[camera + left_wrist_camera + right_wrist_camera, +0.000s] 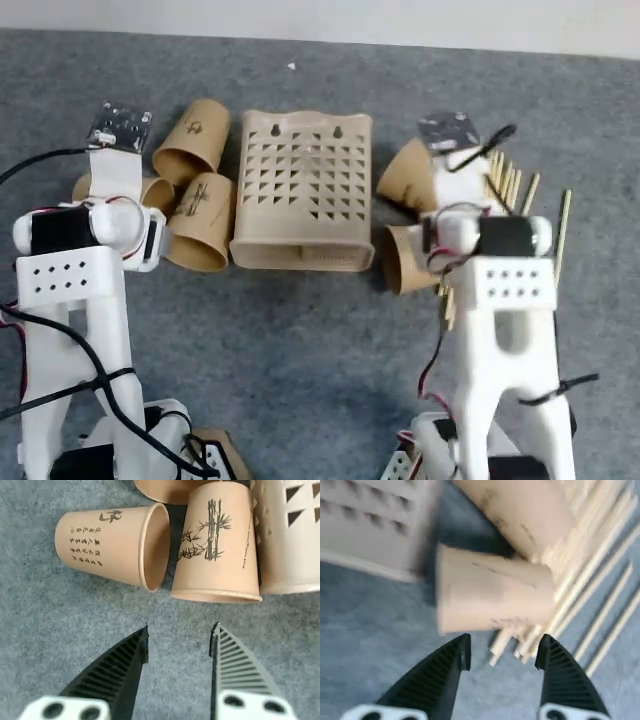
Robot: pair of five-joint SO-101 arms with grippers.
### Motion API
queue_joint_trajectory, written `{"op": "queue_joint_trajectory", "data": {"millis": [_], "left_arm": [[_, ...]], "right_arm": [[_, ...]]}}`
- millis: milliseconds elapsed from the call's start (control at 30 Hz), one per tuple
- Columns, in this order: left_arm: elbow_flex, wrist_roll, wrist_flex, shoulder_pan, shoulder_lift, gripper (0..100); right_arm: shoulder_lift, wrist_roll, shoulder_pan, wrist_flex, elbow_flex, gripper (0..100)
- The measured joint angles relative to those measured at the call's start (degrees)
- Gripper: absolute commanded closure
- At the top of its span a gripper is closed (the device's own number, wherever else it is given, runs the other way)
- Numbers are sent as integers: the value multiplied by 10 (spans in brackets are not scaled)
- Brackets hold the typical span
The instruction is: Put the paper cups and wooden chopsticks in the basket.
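Left gripper (180,626) is spread wide with nothing in it, hanging over the grey carpet (50,630) just near of two paper cups lying on their sides. The bamboo cup (215,545) lies right against the basket (290,535), and the lettered cup (112,545) is to its left. Right gripper (505,636) is also wide open and empty, above the near right cup (490,597) and the ends of the chopsticks (590,565). It's blurry there, so I can't say if anything's touching. The far right cup (520,515) lies beyond it. A pale strip (400,20) runs along the carpet's far edge.
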Motion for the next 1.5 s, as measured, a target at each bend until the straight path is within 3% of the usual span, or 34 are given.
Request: {"op": "queue_joint_trajectory", "data": {"millis": [267,467,600,833,1000,1300,1500], "left_arm": [[-49,3,-56,26,3,772],[-72,2,-68,169,4,772],[-35,2,-120,238,15,772],[-19,2,-233,254,168,772],[-27,4,-249,258,260,772],[77,-47,-256,261,206,773],[115,-77,-197,263,173,775]], "right_arm": [[-19,-9,-31,-51,109,779],[-19,-49,5,-75,180,779],[-19,-57,28,-106,222,779],[-20,-59,30,-129,251,779],[-21,-59,31,-129,251,779],[-21,-59,31,-129,251,779],[-21,-59,31,-129,251,779]]}}
